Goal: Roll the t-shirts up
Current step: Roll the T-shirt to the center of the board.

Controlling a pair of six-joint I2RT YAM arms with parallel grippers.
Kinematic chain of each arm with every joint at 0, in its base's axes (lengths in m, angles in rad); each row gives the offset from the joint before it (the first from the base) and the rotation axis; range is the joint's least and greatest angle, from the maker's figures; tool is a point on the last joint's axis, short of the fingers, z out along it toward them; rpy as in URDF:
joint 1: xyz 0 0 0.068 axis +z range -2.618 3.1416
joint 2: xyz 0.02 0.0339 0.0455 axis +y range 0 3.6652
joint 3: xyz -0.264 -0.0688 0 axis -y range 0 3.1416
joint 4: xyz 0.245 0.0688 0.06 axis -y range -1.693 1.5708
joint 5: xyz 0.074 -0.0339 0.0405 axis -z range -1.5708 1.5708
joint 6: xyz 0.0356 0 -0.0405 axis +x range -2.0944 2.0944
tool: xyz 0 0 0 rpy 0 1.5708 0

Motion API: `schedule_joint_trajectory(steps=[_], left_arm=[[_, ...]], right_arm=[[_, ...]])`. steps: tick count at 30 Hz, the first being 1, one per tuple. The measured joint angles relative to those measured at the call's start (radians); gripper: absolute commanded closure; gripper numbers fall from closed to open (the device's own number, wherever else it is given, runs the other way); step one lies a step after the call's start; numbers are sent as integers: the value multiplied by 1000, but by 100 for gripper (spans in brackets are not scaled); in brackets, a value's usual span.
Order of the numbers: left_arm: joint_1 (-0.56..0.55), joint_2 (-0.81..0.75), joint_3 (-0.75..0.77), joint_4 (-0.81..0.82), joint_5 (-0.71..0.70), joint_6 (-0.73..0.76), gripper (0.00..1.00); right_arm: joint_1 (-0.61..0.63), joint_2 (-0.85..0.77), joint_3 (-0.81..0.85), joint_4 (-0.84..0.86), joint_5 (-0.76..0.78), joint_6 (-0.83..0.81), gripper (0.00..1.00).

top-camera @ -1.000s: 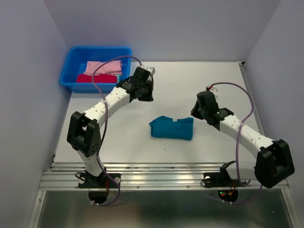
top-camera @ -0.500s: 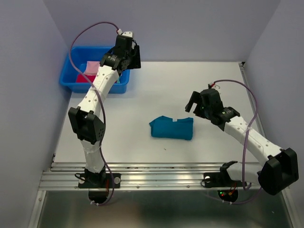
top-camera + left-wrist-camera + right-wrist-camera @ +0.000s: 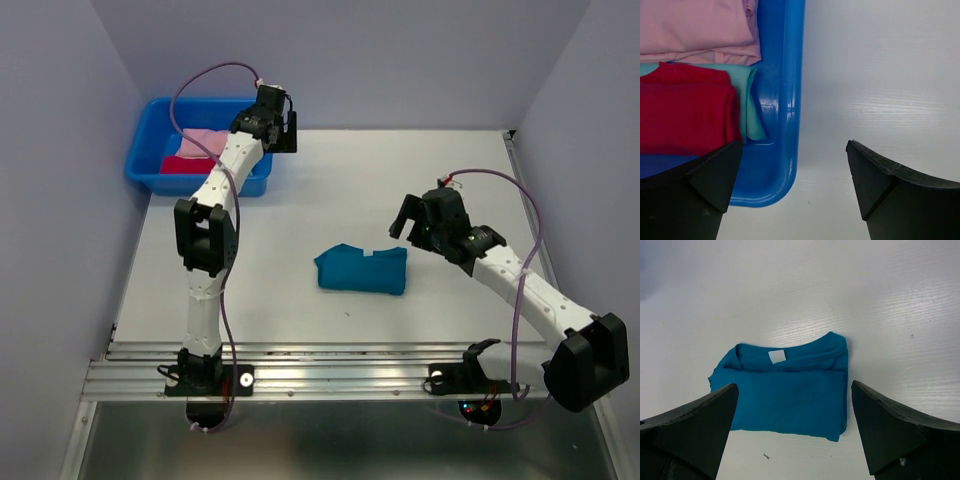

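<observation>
A folded teal-blue cloth t-shirt lies mid-table on the matte white tabletop, ringed by pale lavender walls. A folded pink shirt and a red shirt sit in the bright-blue plastic tub, far left. The left gripper, over the tub's right rim, and the right gripper, over the teal t-shirt, both gape wide, empty.

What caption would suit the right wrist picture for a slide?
Right arm's open fingers poised above a folded teal t-shirt on the white table.
</observation>
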Motion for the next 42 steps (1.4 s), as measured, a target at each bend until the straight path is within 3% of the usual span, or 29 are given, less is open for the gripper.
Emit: schedule_joint_trajectory(steps=[6,12,20,30,37,42], left_arm=[[6,101,42,3,6,15,9],[20,101,-39,63,79,10,21],[22,89,-113,126,253,-32,20],[-134,64,-147,157,382,-78,20],[-258,79,-40,129,476,-97,20],[-278,77,22,122,500,-101,20]], right_arm=[[0,-22,-4,0,0,5,0],[0,-47,-14,0,0,13,0],[0,-48,-39,-13,9,38,0],[0,-81,-87,-28,18,60,0],[0,-85,-117,-27,13,70,0],[0,-96,-180,-15,-18,76,0]])
